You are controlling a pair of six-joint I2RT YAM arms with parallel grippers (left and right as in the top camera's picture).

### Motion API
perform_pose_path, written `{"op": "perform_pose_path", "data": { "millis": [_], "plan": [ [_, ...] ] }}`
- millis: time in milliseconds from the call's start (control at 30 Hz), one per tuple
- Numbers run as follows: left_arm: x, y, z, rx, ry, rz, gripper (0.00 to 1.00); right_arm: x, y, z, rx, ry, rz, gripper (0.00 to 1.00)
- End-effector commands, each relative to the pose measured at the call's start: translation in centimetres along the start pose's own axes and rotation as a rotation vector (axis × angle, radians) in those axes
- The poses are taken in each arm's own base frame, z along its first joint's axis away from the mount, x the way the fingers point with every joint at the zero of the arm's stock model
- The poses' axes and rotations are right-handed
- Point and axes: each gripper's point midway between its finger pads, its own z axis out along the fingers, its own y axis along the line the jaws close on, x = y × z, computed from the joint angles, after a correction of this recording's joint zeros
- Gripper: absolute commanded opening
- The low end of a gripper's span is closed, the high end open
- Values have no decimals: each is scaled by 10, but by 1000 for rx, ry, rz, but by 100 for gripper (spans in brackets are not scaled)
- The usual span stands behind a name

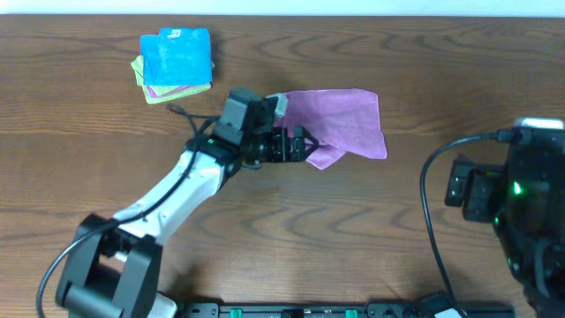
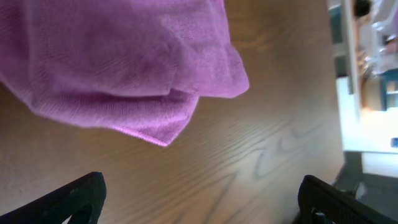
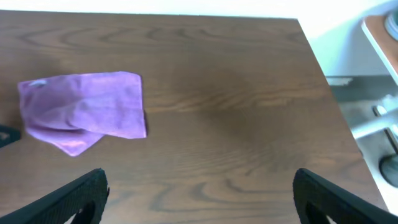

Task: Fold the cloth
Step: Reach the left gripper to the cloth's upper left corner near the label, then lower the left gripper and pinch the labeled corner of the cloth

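No writing, brand or number is legible anywhere. The blue cloth (image 1: 177,57), upper left of the overhead frame, bears a small pale tag (image 1: 174,34). The purple cloth (image 1: 344,119) shows a whitish tag (image 3: 38,83); both are too small to read.

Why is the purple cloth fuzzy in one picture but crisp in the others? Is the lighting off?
Left wrist view: the purple cloth sits close up and looks soft; the room at right is blurred. Overhead view: evenly lit, the cloth crisp, only soft shadows on the table. Right wrist view: clear enough, bright at the right edge.
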Motion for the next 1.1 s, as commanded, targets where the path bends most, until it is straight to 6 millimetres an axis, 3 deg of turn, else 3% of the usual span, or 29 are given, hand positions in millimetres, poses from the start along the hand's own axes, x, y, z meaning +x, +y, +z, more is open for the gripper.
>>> {"op": "perform_pose_path", "data": {
  "millis": [0,33,200,300,433,533,633,800,900,1067],
  "plan": [
    [-29,6,-3,-107,-62,104,100,14,9,26,-24,73,2,91],
    [-35,9,-4,-140,-72,119,95,17,15,33,-49,88,3,91],
    [-66,18,-17,-314,-88,255,87,36,33,74,-119,175,44,87],
    [-84,27,-21,-410,-99,309,80,37,38,84,-132,195,47,83],
    [-96,41,-9,-470,-96,322,74,32,40,86,-138,178,51,79],
    [-92,54,6,-483,-57,306,60,30,40,86,-139,169,46,79],
    [-80,69,16,-502,-2,286,37,30,40,86,-138,169,40,79],
    [-63,77,15,-522,56,203,35,31,40,86,-138,170,40,79],
    [-63,76,15,-520,54,202,6,31,40,86,-139,170,40,78],
    [-71,72,17,-506,21,214,6,34,39,86,-137,183,36,74]
  ]
}}
